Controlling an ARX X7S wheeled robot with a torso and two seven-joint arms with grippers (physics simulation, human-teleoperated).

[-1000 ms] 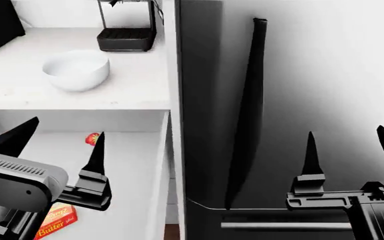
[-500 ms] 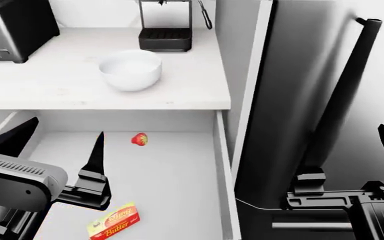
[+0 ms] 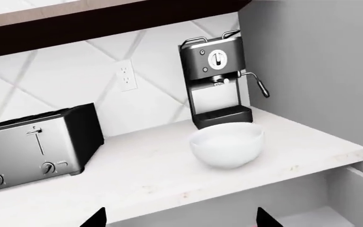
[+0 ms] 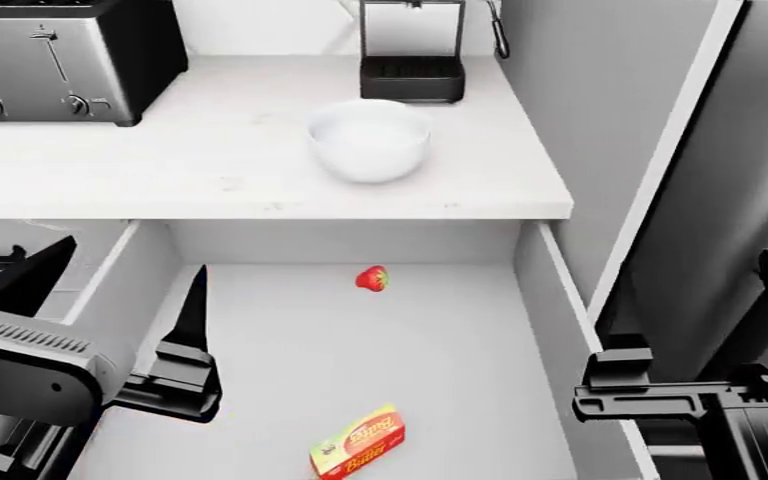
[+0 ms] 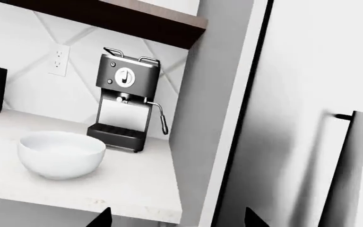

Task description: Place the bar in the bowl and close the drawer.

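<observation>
Two black grippers, both with fingers spread apart and holding nothing. Left gripper (image 4: 111, 285) hangs over the left side of the wide open drawer with the pale grey-white inside (image 4: 291, 370); right gripper (image 4: 704, 290) sits off the drawer's right wall, in front of the tall grey fridge panel (image 4: 744, 150).

Small flat red-orange and yellow "Butter" bar (image 4: 357, 442) lies on the drawer floor near the front, between the two grippers, touching neither. Small red strawberry (image 4: 373, 278) lies well apart from it, near the drawer's back wall.

Round glossy white bowl (image 4: 369, 139) stands upright on the white counter (image 4: 157, 170) above the drawer, just in front of the black coffee machine (image 4: 412, 50). Silver and black toaster (image 4: 57, 60) is at the counter's back left.

Wrist views show fingertip ends at the frame edge, plus the bowl (image 3: 226, 144) (image 5: 61, 153) and coffee machine (image 3: 218, 78) (image 5: 126, 101).
</observation>
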